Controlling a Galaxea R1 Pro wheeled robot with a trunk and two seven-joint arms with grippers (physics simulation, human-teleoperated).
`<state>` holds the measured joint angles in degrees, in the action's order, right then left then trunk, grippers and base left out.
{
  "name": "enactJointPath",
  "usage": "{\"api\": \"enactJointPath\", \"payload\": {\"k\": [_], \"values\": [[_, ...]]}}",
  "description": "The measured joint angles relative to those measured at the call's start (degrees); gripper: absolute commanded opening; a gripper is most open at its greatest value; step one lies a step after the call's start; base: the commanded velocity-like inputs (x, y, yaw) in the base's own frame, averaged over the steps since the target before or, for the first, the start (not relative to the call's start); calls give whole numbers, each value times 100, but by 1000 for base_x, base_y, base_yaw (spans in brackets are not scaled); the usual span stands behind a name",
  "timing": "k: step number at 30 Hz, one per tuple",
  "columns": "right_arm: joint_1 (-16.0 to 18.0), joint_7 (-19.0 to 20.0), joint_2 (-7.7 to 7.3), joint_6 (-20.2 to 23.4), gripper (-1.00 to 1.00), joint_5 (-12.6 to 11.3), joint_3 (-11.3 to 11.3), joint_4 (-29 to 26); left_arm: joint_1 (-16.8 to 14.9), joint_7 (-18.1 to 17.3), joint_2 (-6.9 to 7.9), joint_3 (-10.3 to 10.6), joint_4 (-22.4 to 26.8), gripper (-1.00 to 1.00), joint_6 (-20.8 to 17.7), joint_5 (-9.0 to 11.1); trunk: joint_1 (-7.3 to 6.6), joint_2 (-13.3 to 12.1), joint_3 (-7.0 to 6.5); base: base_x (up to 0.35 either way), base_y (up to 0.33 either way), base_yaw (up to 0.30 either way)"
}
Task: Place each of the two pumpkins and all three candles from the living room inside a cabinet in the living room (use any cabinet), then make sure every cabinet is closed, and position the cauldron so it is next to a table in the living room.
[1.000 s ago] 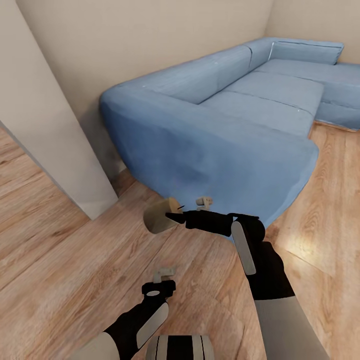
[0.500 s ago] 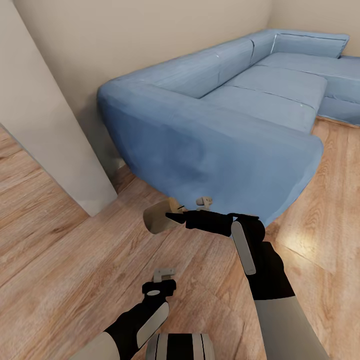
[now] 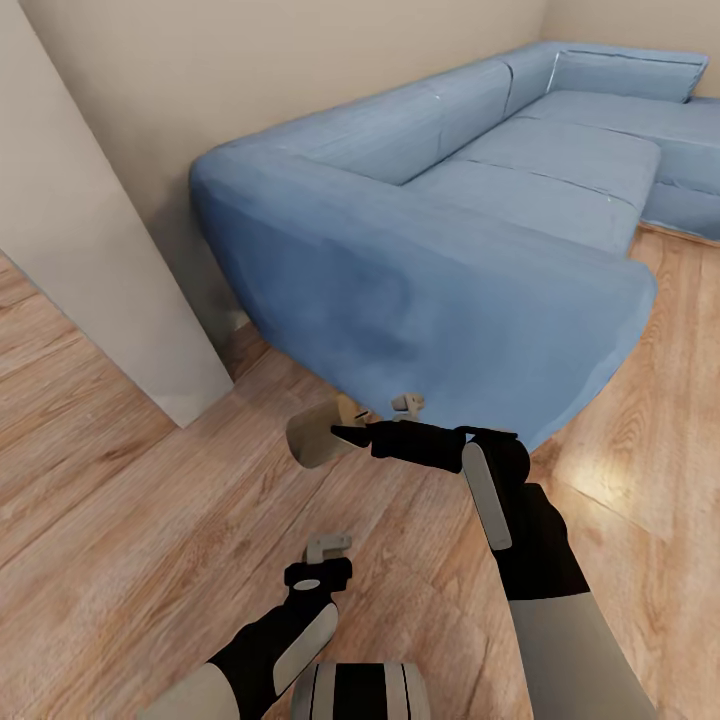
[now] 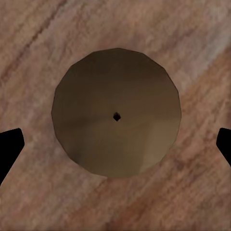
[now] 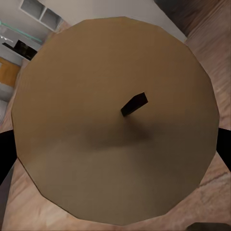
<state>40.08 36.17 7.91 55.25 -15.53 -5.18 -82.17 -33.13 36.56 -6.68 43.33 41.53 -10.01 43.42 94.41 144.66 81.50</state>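
A tan candle point(image 3: 316, 440) with a dark wick hangs sideways above the wood floor, my right gripper point(image 3: 342, 424) shut on it. The right wrist view looks straight at that candle's wick end point(image 5: 96, 144), with black fingertips point(image 5: 5, 154) at the frame's sides. Lower and nearer to me, my left gripper point(image 3: 328, 548) holds another candle, hidden beneath the hand in the head view. The left wrist view has that candle's round end point(image 4: 117, 144) with a dark centre dot against floorboards. Pumpkins, cabinet, cauldron and table are out of view.
A large blue corner sofa point(image 3: 450, 230) stands just beyond the grippers, its rounded arm end closest. A pale wall corner point(image 3: 90, 250) juts in at the left. Open wood floor point(image 3: 120, 540) spreads to the left and lower right.
The whole picture has shifted a little, so the camera has moved; the sofa sits slightly differently in the picture. Both arms and the right gripper's candle keep their places.
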Motion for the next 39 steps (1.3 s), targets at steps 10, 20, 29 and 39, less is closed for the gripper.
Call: {"api": "enactJointPath", "payload": {"k": [10,20,29,39], "values": [[0,-3,0,1,-100,-4,0,0,0,4,0,0,12,100,0,1,5,3,44,0,0,0],[0,-5,0,1,-100,-5,0,0,0,20,2,0,21,100,1,0,5,3,44,0,0,0],[0,-5,0,1,-100,-5,0,0,0,34,17,-9,197,100,0,5,5,3,44,0,0,0],[0,-5,0,1,-100,-4,0,1,0,45,18,-9,206,100,4,7,5,3,44,0,0,0]]}}
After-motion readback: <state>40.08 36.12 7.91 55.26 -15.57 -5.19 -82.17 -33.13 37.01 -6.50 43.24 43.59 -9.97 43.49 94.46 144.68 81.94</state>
